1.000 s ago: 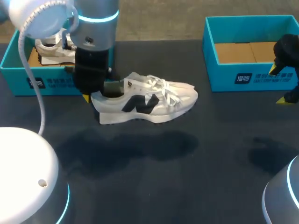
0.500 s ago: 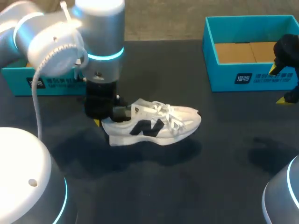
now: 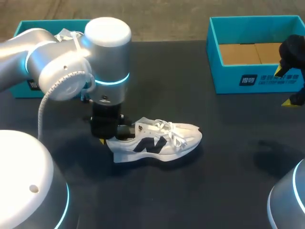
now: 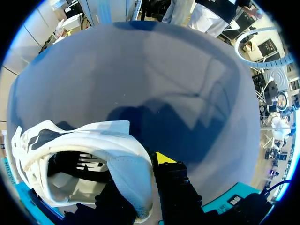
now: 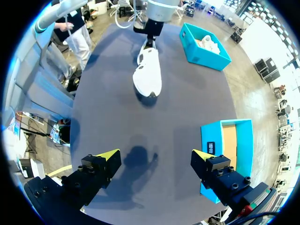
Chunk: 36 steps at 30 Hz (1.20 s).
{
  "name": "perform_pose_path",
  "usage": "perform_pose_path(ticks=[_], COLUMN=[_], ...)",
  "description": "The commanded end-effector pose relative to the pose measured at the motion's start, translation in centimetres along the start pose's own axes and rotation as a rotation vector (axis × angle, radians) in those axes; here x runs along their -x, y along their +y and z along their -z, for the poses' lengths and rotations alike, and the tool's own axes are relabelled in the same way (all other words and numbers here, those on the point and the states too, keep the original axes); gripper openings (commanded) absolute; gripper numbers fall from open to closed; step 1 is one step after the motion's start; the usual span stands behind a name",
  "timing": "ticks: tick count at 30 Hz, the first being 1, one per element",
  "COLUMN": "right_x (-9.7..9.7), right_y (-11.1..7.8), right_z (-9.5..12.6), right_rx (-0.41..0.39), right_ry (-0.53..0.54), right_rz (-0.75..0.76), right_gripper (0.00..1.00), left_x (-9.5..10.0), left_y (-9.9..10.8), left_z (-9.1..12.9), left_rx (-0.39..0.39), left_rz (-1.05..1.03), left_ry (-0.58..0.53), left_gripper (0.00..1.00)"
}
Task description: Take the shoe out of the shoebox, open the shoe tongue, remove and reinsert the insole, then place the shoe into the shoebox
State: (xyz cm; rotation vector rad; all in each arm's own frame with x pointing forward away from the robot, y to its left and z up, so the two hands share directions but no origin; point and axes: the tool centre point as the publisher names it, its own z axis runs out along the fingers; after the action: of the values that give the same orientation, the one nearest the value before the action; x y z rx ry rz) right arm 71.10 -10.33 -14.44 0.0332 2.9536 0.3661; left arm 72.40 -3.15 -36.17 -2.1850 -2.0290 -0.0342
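White shoe (image 3: 157, 141), left gripper (image 4: 138, 178) clamped on its heel, pinch clear only in left wrist view, right gripper (image 5: 154, 157) spread wide apart

A wide, dark, matte counter (image 3: 157, 191) is seen, plain and even in tone. 1 soft, blurred shadow (image 3: 275, 155) is cast on it near the right side. In the left wrist view, paler patches of light are shown on its surface.
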Motion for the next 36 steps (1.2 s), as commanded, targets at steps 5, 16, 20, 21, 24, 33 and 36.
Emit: perform_pose_path(ticks=[5,16,20,21,24,33,36], right_x=[0.2,0.2,0.2,0.2,0.2,0.2,0.2], right_y=[0.1,0.1,0.1,0.1,0.1,0.1,0.1], right_z=[-0.1,-0.1,-0.1,-0.1,-0.1,-0.1,-0.1], right_rx=[-0.003,-0.003,-0.003,-0.003,-0.003,-0.003,-0.003], right_ry=[0.004,0.004,0.004,0.004,0.004,0.004,0.004], right_rz=[0.0,0.0,0.0,0.0,0.0,0.0,0.0], right_gripper=[1.0,1.0,1.0,1.0,1.0,1.0,1.0], left_x=[-0.3,-0.4,-0.2,-0.1,0.0,0.3,0.2], left_y=[0.9,1.5,1.7,1.8,2.0,2.5,2.8], left_z=[-1.4,-2.2,-2.5,-2.7,-3.2,-4.7,-5.2], left_rx=[-0.015,-0.007,0.006,0.003,0.0,0.009,0.001], left_rz=[0.006,0.012,0.024,0.024,0.023,0.029,0.04], left_ry=[-0.004,-0.004,0.001,-0.004,-0.006,-0.002,-0.002], left_gripper=[0.0,0.0,0.0,0.0,0.0,0.0,0.0])
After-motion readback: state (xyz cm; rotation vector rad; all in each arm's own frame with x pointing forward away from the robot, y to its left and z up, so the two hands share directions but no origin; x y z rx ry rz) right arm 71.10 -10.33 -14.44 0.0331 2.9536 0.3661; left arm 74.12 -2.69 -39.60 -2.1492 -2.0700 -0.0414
